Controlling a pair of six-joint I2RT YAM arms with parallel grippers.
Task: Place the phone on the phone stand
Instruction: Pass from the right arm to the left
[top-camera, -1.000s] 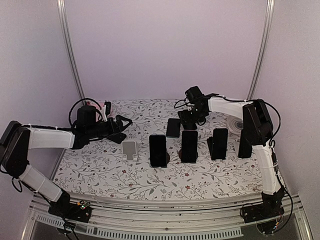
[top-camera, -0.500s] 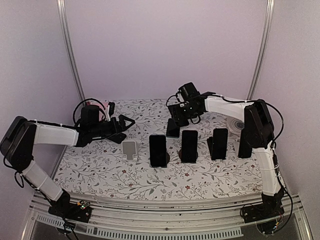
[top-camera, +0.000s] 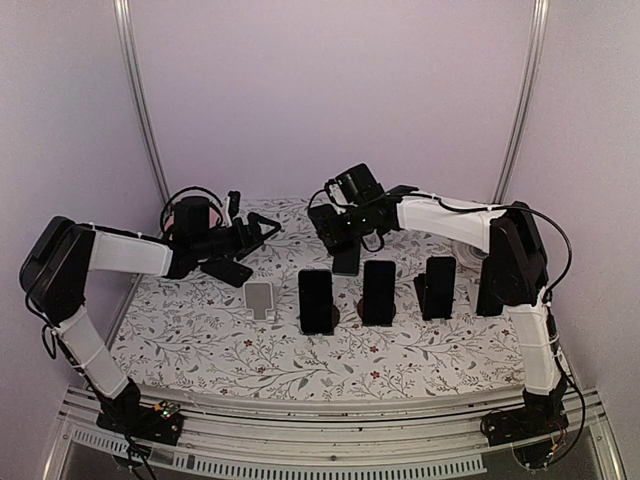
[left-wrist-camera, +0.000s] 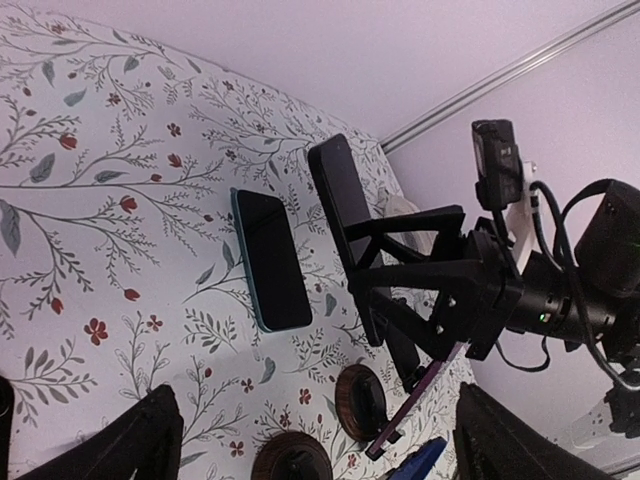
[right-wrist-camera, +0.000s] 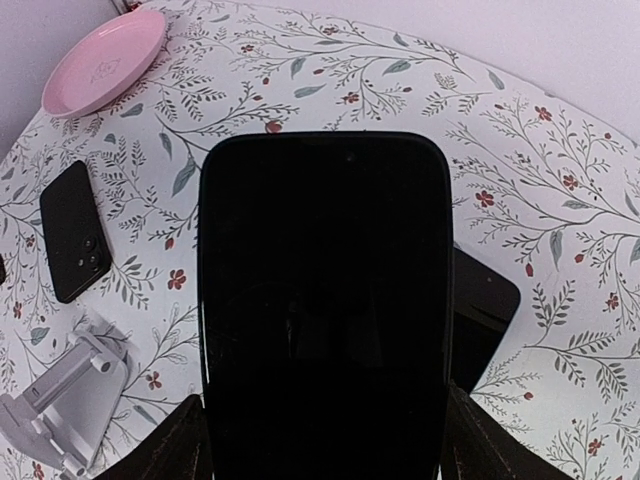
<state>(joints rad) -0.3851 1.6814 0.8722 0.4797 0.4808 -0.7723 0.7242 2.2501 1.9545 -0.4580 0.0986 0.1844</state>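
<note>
Squarely within right hand (right-wrist-camera: 327, 445): phone (right-wrist-camera: 325, 300)

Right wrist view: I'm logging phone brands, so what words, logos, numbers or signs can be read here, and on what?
No text can be read here.
On the lifted phone: the screen is dark and blank.
On the pink plate: plain pink, no mark shows.
On the flat black phone: camera lenses show, but no legible logo.
</note>
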